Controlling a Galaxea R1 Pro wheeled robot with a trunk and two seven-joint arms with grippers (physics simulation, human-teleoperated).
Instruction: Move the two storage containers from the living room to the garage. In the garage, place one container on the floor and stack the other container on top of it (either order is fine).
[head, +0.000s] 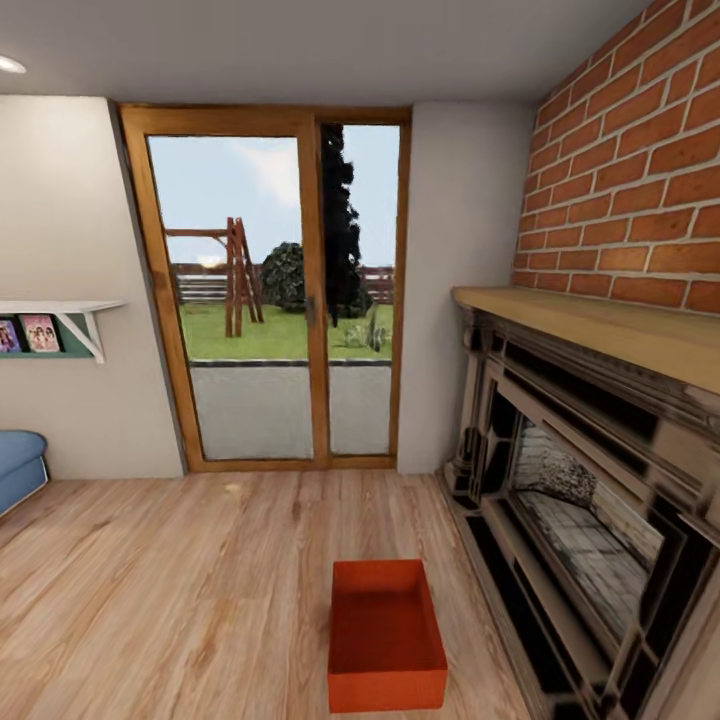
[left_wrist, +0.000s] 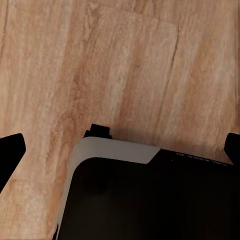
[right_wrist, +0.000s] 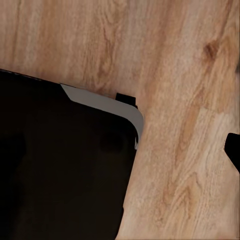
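Head view: a red-orange bin (head: 387, 634) sits on the plank floor (head: 170, 590) of the living room, near the camera and just right of centre, its long side running away toward a glass door (head: 270, 300). The bin is open-topped and empty, with plain straight walls and no label or writing. Its right wall lies near, but apart from, the dark base of the fireplace (head: 590, 520), which lines the whole right side under a wooden mantel (head: 610, 330) and a brick wall (head: 640, 170). Open floor stretches left of the bin to a blue sofa (head: 18, 470) at the left edge, and beyond the bin to the wood-framed door. A white shelf (head: 60, 312) on the left wall holds small framed photos (head: 40, 333), too small to read. Through the glass, a lawn, a fence and a wooden swing frame (head: 238, 275) show.

Left wrist view: planks run beneath a black body with a pale grey rounded corner (left_wrist: 107, 150), a part of the robot. Dark fingertips (left_wrist: 11, 150) of the left gripper (left_wrist: 122, 152) show at opposite edges of the picture, the jaws spread wide with nothing between them but that body and the floor.

Right wrist view: the same kind of black panel with a grey corner (right_wrist: 107, 105) over knotted planks. One dark fingertip (right_wrist: 233, 147) of the right gripper shows at an edge; whether its jaws are spread or pressed together cannot be told.
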